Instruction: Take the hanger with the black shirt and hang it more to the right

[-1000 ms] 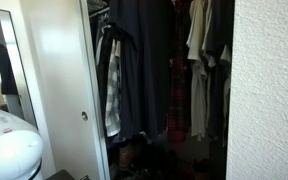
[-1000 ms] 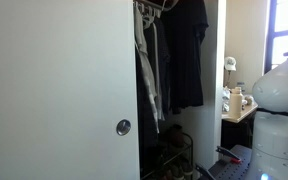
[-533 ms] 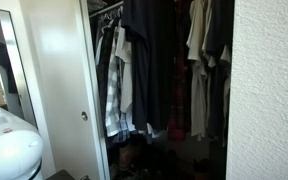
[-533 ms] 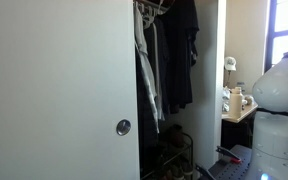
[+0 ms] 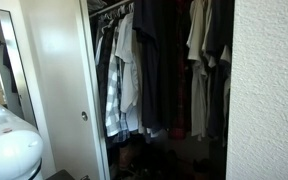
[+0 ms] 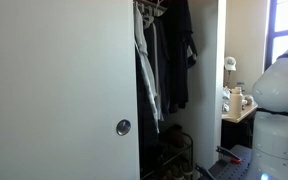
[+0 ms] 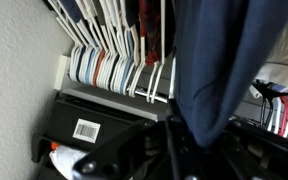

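Observation:
The black shirt (image 5: 156, 60) hangs in the open closet between pale shirts and a dark red plaid one. It shows edge-on in an exterior view (image 6: 180, 55). In the wrist view its dark fabric (image 7: 219, 60) narrows down into my gripper (image 7: 187, 150), which is shut on it. The hanger is hidden inside the fabric. My gripper does not show in either exterior view.
White and pale shirts (image 5: 124, 70) hang beside the black shirt, with a red plaid shirt (image 5: 181, 100) and beige shirts (image 5: 199, 50) on its other side. Several white hangers (image 7: 109, 70) crowd the rod. The sliding door (image 5: 54, 90) and a textured wall (image 5: 269, 90) frame the opening.
The black shirt has slid along the rod away from the sliding door and turned more edge-on. More of the pale shirts next to the door is uncovered.

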Robot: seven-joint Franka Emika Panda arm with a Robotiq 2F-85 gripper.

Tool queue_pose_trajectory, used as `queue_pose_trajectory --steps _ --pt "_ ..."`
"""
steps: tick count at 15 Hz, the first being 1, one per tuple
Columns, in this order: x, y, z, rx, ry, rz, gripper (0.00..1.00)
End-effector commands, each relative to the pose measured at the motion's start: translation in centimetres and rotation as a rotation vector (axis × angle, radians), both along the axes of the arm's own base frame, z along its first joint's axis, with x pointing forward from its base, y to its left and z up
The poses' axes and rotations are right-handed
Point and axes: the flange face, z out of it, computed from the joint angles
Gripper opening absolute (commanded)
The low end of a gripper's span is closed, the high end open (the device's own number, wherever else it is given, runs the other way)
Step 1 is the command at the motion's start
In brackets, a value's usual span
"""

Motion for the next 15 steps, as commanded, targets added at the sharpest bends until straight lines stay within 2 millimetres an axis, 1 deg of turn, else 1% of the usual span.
queue_pose_trajectory --steps 1,4,15 --pt "1.5 -0.8 0.8 -0.006 -0.056 -0.002 0.03" --pt "2.7 -1.2 0.3 -0.006 -0.067 -0.004 0.03" --pt "5.4 -1.5 -0.3 -0.018 -0.108 -0.013 0.03"
